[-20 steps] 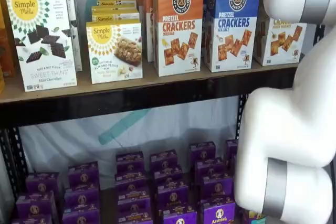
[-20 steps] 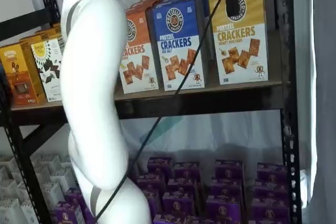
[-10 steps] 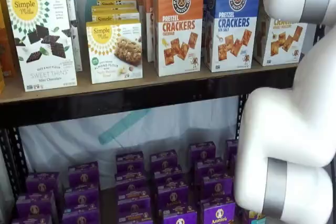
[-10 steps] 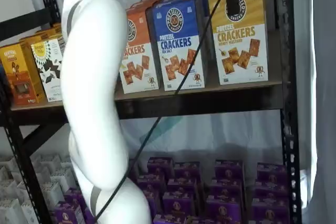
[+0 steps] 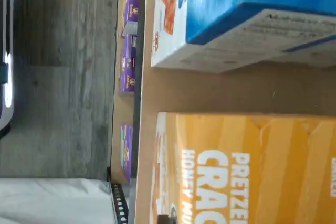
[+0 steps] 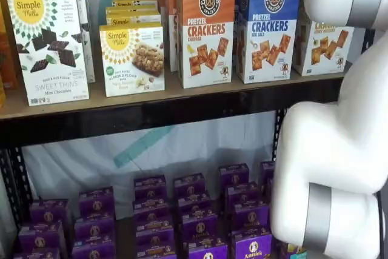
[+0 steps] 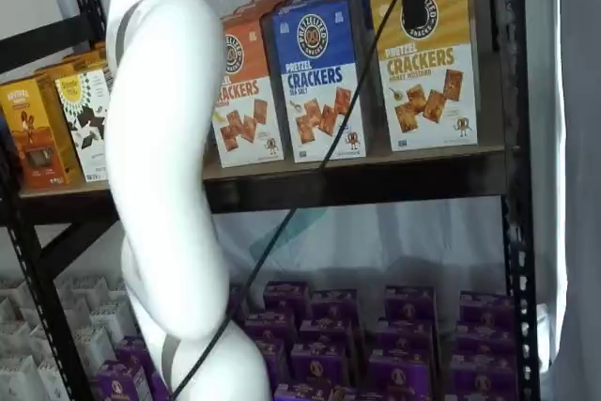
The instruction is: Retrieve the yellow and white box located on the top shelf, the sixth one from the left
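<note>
Top shelf [image 7: 357,180] carries the yellow box [image 7: 427,63]; we judge grasp underway; gripper [image 7: 414,2] state unclear; next, finish the grasp and pull the box out.

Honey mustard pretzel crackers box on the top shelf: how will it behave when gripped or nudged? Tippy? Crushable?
The yellow and white box stands tall on a narrow base, so a high push would probably tip it. It looks like thin cardboard, likely light and dentable under a hard squeeze. The gap to the blue box on the top shelf probably leaves finger room.
</note>
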